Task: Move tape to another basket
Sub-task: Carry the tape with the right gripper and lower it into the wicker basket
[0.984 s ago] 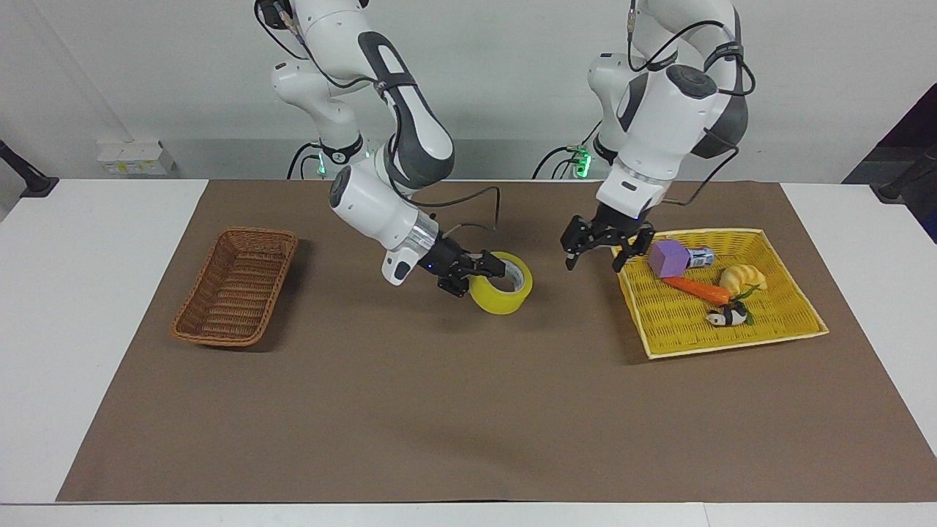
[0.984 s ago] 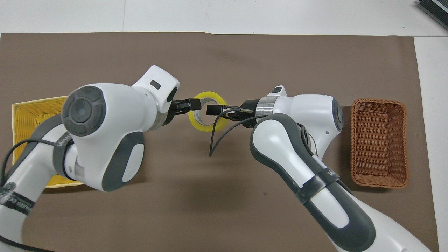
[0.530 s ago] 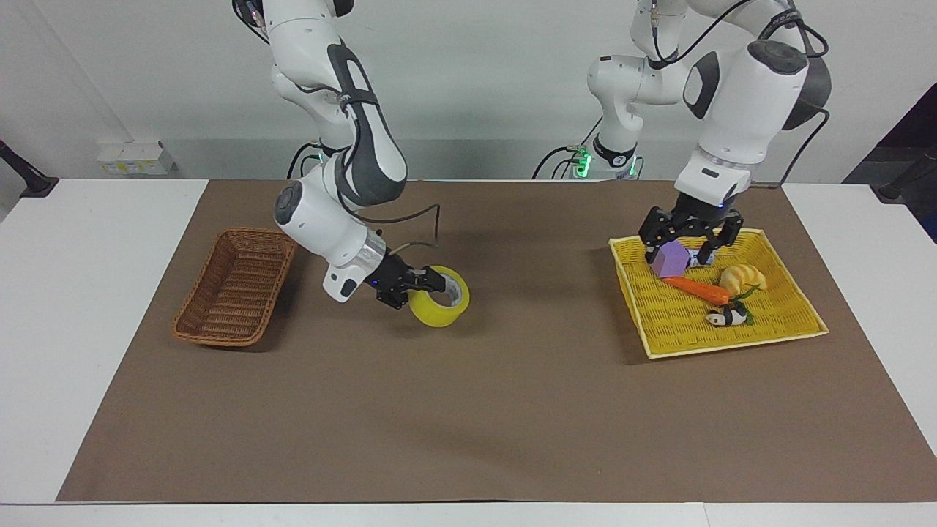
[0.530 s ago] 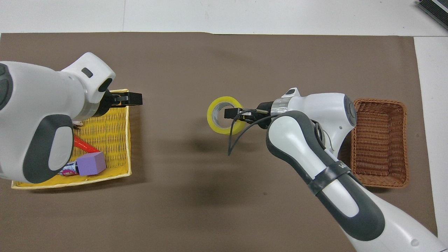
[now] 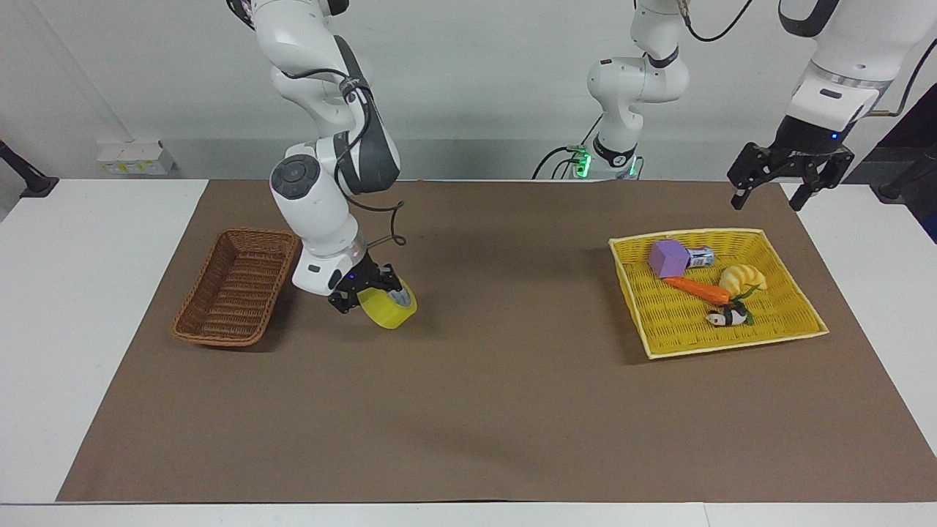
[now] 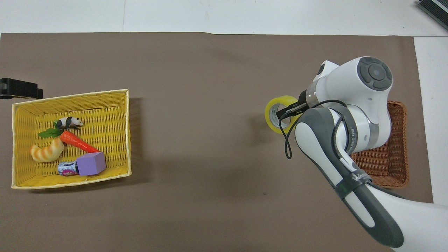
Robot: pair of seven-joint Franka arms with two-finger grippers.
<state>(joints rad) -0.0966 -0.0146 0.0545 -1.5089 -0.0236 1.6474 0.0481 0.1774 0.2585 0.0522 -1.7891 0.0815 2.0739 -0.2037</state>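
Right gripper (image 5: pixel 366 289) low over the brown mat beside the wicker basket (image 5: pixel 236 286), toward the middle of the table — fingers closed on the rim of the tape (image 5: pixel 390 307), wrist bent steeply down, forearm nearly upright above it. Left gripper (image 5: pixel 790 172) up in the air, well apart from the wicker basket at the left arm's end of the table — fingers spread, pointing down, holding nothing.
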